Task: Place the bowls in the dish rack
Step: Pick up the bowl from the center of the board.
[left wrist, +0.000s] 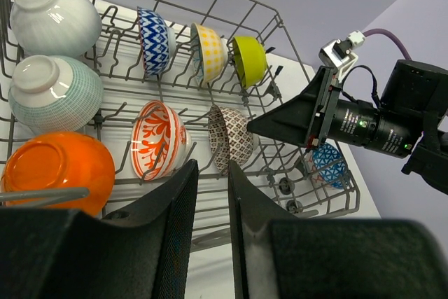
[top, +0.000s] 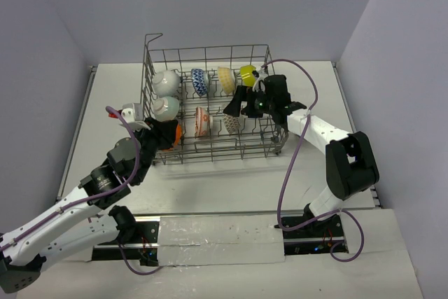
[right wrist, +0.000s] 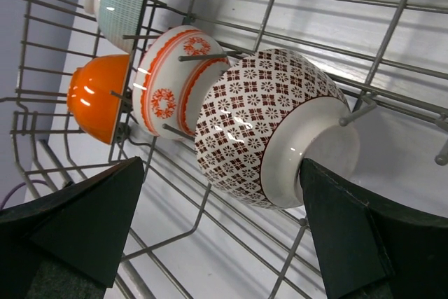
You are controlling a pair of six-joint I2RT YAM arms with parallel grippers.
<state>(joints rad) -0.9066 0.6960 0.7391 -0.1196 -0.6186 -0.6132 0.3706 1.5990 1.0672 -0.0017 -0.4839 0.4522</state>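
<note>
The right tool (right wrist: 220, 164) is gaping wide around the brown-patterned bowl (right wrist: 245, 131), which is leaning on edge in the dish rack's (top: 217, 150) front row just beside the red-and-white bowl (right wrist: 175, 82), so a crooked pull-back is risking a finger hooking its foot or a wire and knocking both out of their slots. The left tool (left wrist: 213, 194), showing only a narrow empty slit, is hovering near the orange bowl (left wrist: 59, 169) at the rack's near-left corner. A blue bowl (left wrist: 327, 164) is peeking out behind the right tool, sitting in the rack.
</note>
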